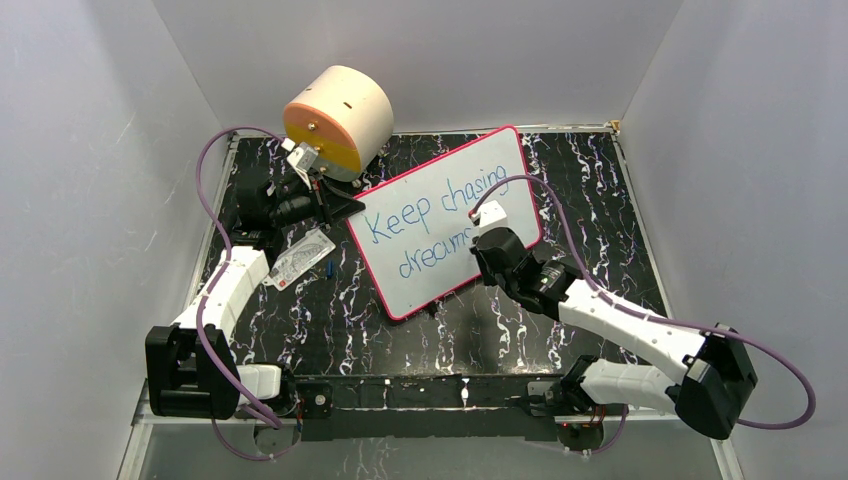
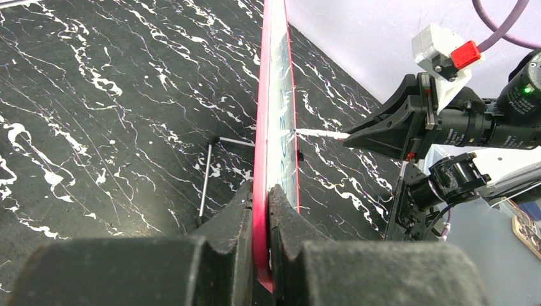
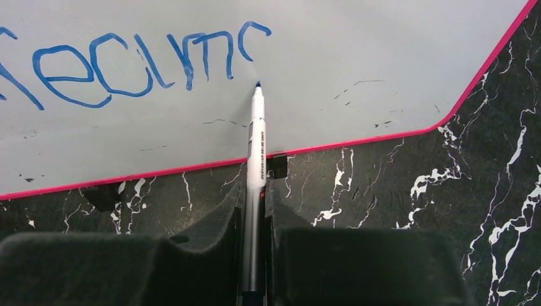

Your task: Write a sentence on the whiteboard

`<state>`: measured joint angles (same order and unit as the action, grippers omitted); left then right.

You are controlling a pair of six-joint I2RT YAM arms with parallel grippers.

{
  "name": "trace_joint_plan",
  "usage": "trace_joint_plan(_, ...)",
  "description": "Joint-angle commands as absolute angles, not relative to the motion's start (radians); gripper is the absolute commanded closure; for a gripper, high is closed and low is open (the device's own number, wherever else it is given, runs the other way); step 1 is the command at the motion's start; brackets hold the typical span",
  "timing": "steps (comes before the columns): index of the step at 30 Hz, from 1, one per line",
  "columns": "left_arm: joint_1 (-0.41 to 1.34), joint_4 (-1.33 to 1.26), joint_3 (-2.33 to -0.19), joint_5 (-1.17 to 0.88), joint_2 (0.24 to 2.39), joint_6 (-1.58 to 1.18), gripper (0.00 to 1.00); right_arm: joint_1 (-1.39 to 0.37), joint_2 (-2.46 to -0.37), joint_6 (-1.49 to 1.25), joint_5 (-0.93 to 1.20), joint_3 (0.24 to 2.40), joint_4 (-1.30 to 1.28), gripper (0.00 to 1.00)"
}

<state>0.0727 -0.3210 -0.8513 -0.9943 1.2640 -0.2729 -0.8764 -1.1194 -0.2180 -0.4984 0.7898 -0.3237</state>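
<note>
While your left gripper clamps the left edge of the whiteboard at the middle of the table and your right gripper pinches the marker just below the unfinished sentence, press lightly; a hard stroke could pivot it, skewing the last letter.

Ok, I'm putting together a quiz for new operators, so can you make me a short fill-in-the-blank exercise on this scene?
1. The sentence is written in ____ ink.
2. Its top line reads "Keep ____".
3. The right end effector is shut on a ____.
4. The left end effector holds the ____ by its edge.
Missing words: blue; chasing; marker; whiteboard.
</note>
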Motion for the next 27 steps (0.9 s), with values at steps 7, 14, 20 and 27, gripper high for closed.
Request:
trace_joint_plan(7, 0.102, -0.241, -0.832, -0.978, 1.281, -0.172, 1.0, -0.875, -1.063, -0.206, -0.506, 0.811, -0.255, 1.0)
trace_joint_plan(14, 0.101, -0.241, -0.831, -0.978, 1.281, -0.17, 1.0, -0.875, -1.096, -0.198, -0.492, 0.823, -0.232, 1.0)
trace_joint_plan(20, 0.102, -0.241, -0.831, -0.979, 1.279, -0.171, 1.0, -0.875, -1.103, -0.197, -0.498, 0.828, -0.218, 1.0)
trace_joint_plan(27, 0.102, -0.241, -0.832, -0.979, 1.281, -0.171, 1.0, -0.875, -1.099, -0.192, -0.504, 0.833, -0.212, 1.0)
